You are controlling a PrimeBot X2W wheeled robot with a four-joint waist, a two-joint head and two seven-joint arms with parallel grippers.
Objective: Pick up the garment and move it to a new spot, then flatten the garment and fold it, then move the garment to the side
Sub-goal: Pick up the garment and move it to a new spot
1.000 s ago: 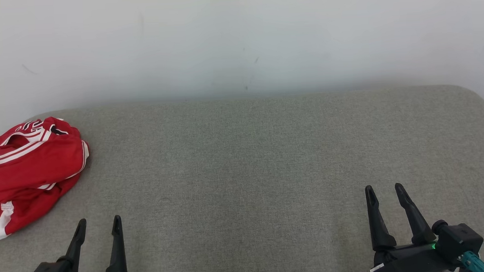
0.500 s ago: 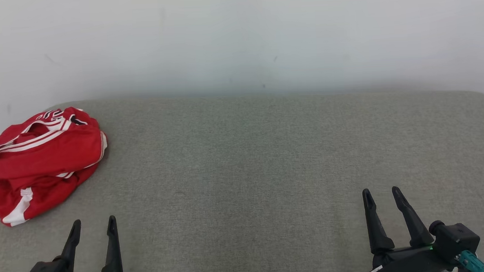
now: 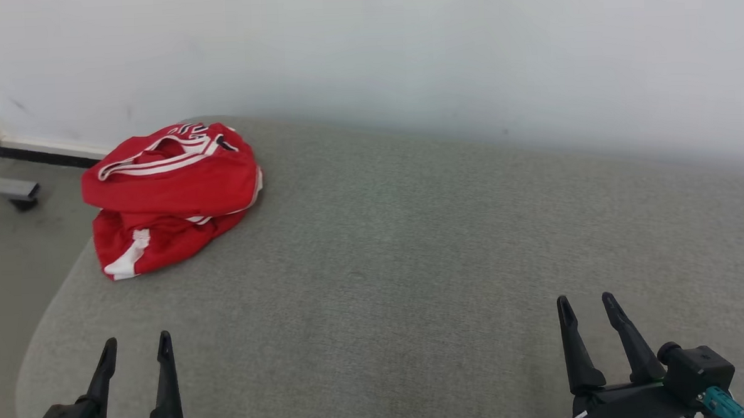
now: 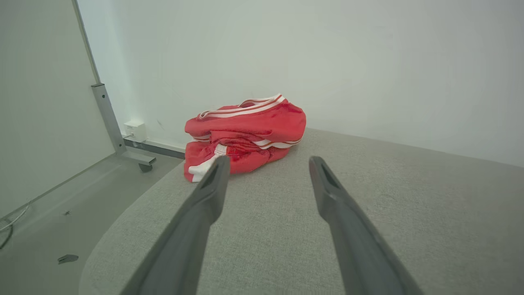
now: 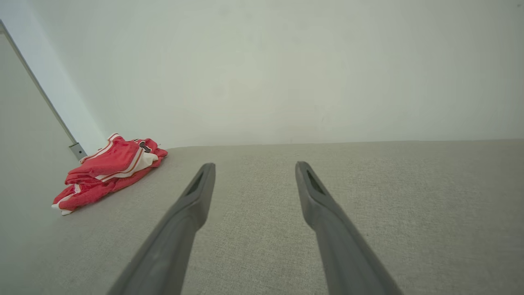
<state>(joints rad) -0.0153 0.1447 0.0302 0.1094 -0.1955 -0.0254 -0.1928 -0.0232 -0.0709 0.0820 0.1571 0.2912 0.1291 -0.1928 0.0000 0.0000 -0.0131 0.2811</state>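
Crumpled red white-striped jersey [image 3: 170,192] bunched at far-left corner of grey fabric counter [image 3: 412,264], near its edge. Left gripper [image 3: 136,348] and right gripper [image 3: 586,306] jaws spread, empty. Easy to drag overboard with a one-layer pinch.

A grey fabric surface [image 3: 412,264] lies before a white wall [image 3: 365,46], metal post [image 4: 107,119] nearby.
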